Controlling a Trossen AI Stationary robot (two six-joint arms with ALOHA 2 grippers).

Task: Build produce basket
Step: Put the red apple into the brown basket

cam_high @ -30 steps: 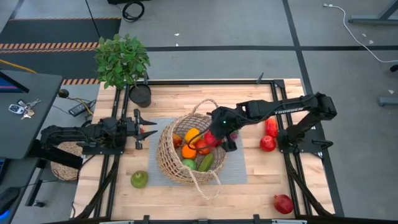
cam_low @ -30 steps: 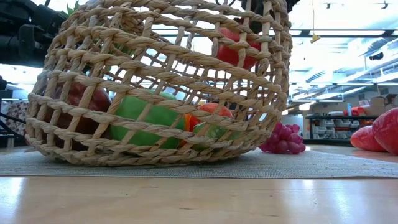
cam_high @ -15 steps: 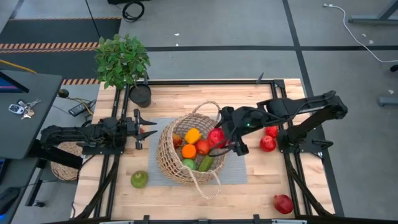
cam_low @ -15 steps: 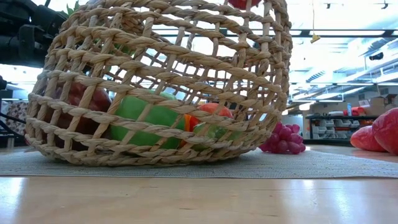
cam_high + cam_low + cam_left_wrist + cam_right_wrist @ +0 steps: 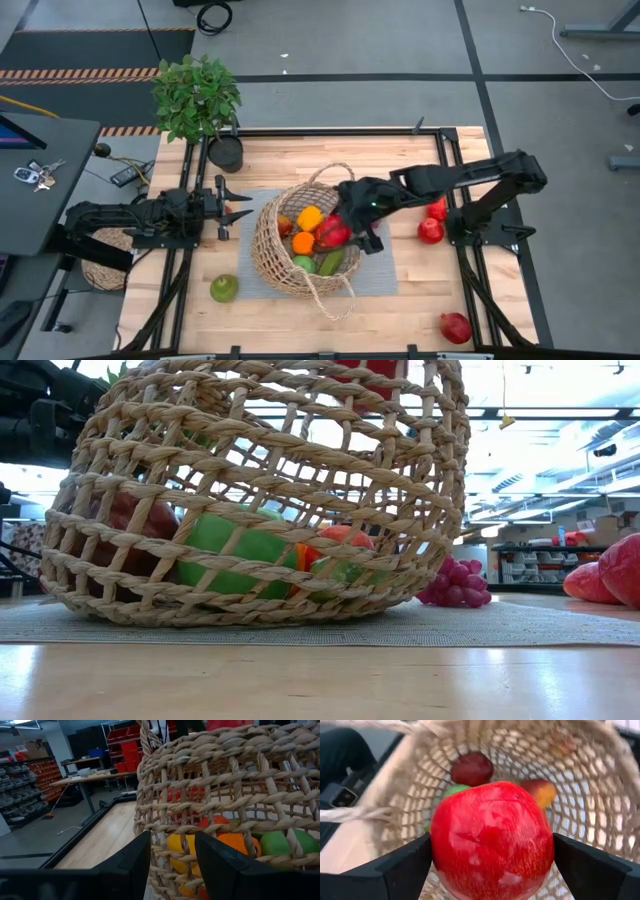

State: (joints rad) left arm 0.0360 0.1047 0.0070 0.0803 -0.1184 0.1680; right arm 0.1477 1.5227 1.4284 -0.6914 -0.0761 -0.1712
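- Pomegranate (image 5: 492,840) sitting between the right hand's (image 5: 345,228) fingers, which are spread wide around it and clamped on both sides; in the right wrist view it is filling the gap between them.
- We are holding that red pomegranate directly over the basket (image 5: 268,255) mouth, toward the rim on the right arm's side; the high view puts the hand above the produce already inside.
- The basket is resting on the grey mat (image 5: 385,275) at mid-table, leaning a little, so its opening is facing up and partly toward the right arm.
- Key relation: the drop spot is lying straight below and slightly ahead of the right hand, with an orange (image 5: 303,242), a yellow pepper (image 5: 309,217) and green pieces under it. The pomegranate is roundish, so no long axis is mattering here.
- We are judging the next move as a short lowering and release, not a sideways reach.
- The left hand (image 5: 228,209) is sitting part open and empty just beside the basket's far wall, pointing at the weave; it is near but on the wrong side for this drop.
- Loose produce is waiting on the table (image 5: 420,320): a green apple (image 5: 223,289) nearer the left arm, a pomegranate (image 5: 455,327) and two red fruits (image 5: 431,230) nearer the right.
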